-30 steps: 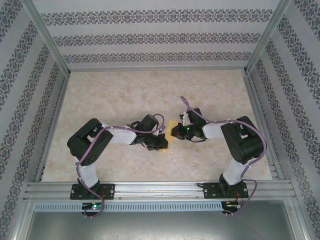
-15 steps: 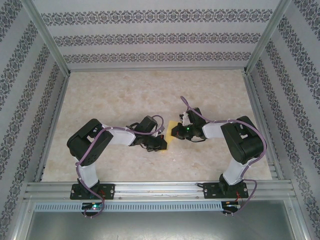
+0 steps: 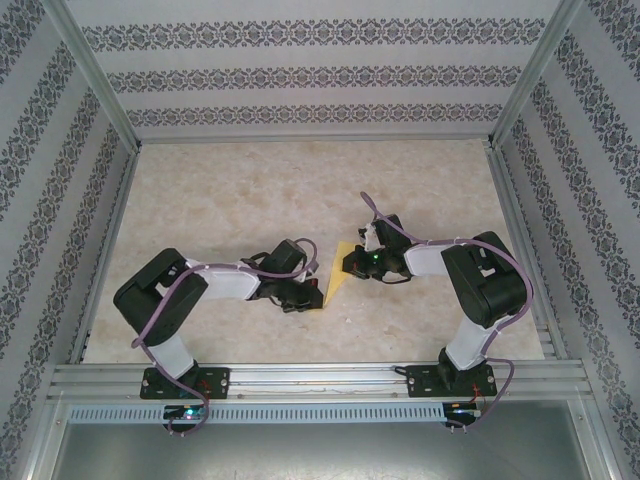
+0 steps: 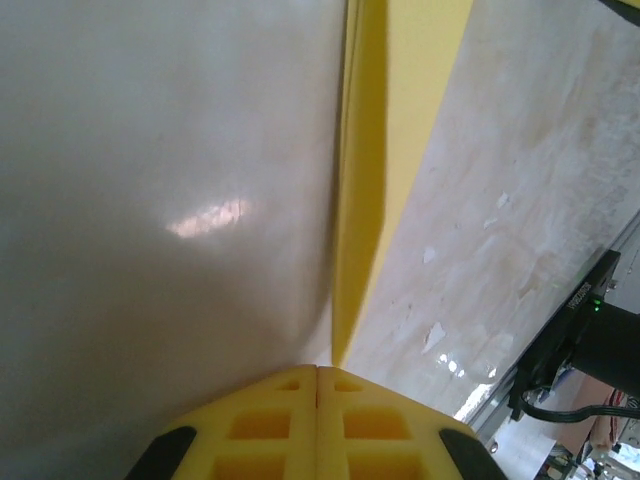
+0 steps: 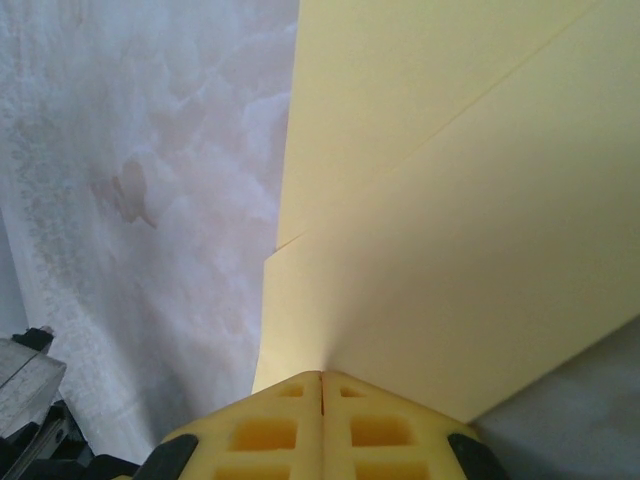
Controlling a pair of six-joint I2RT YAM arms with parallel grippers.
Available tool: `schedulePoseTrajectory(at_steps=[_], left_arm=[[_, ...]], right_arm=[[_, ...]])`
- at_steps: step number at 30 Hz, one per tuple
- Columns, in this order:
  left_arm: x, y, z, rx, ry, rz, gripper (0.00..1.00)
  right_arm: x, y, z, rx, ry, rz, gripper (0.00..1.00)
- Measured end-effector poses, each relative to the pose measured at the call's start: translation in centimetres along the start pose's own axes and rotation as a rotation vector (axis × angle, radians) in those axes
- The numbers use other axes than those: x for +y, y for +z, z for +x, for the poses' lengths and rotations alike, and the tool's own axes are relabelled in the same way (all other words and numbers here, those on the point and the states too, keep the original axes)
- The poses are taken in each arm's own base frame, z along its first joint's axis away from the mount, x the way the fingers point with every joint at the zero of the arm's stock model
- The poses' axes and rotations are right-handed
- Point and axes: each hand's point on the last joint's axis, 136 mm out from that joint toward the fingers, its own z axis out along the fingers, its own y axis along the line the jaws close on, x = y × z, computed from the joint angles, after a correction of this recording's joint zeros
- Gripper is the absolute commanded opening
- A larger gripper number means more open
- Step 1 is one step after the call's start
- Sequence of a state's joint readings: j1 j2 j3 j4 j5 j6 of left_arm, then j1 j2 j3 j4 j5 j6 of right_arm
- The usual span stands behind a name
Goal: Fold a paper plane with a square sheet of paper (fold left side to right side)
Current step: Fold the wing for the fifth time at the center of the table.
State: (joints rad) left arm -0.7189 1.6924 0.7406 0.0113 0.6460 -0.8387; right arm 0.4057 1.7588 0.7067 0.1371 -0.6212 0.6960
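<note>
Overhead, paper (image 3: 332, 285) largely hidden under left pincer (image 3: 318, 293), right pincer (image 3: 350, 267); far edges cropped in wrist views.

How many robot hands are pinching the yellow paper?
0. The left gripper is shut just off the paper's tip; the right gripper presses down on top of the paper.

Two black-and-white arms, purple-cabled
White links and black joints on left arm (image 3: 225, 280) and right arm (image 3: 485, 285); looped purple cables (image 3: 232, 263); yellow pincer fingers (image 4: 215, 440) with square pockets; green wrist light (image 3: 372, 258).
</note>
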Motion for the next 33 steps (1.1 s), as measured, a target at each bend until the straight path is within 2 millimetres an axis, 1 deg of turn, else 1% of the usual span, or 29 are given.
schedulePoseTrajectory(at_steps=[2,4,8,11,13,15,18,21,28,33], left_arm=[[-0.6,-0.8,0.0,-0.009,0.006,0.005,0.03],[-1.7,-1.6,-0.3,-0.027,0.022,0.024,0.03],[-4.2,-2.7,-2.1,-0.069,0.065,0.064,0.02],[-5.8,-2.8,-3.6,-0.091,0.097,0.09,0.02],[-6.4,-2.3,-4.5,-0.089,0.107,0.1,0.01],[-6.3,-1.3,-5.1,-0.077,0.105,0.099,0.01],[-5.3,0.2,-5.6,-0.049,0.089,0.084,0.01],[-4.4,1.3,-5.7,-0.029,0.077,0.066,0.01],[-4.0,2.6,-6.5,-0.019,0.087,0.054,0.0],[-3.4,3.3,-6.6,-0.009,0.081,0.042,0.0]], right_arm=[[0.0,0.0,0.0,0.0,0.0,0.0,0.0],[0.0,0.0,0.0,0.001,0.0,0.001,0.0],[0.0,0.0,0.0,0.001,0.001,0.001,0.0],[0.0,0.0,0.0,0.001,0.001,0.001,0.0],[0.0,0.0,0.0,0.002,0.002,0.002,0.0],[0.0,0.0,0.0,0.003,0.002,0.002,0.0],[0.0,0.0,0.0,0.003,0.003,0.002,0.0],[0.0,0.0,0.0,0.003,0.002,0.002,0.0],[0.0,0.0,0.0,0.003,0.002,0.002,0.0],[0.0,0.1,0.0,0.003,0.001,0.003,0.0]])
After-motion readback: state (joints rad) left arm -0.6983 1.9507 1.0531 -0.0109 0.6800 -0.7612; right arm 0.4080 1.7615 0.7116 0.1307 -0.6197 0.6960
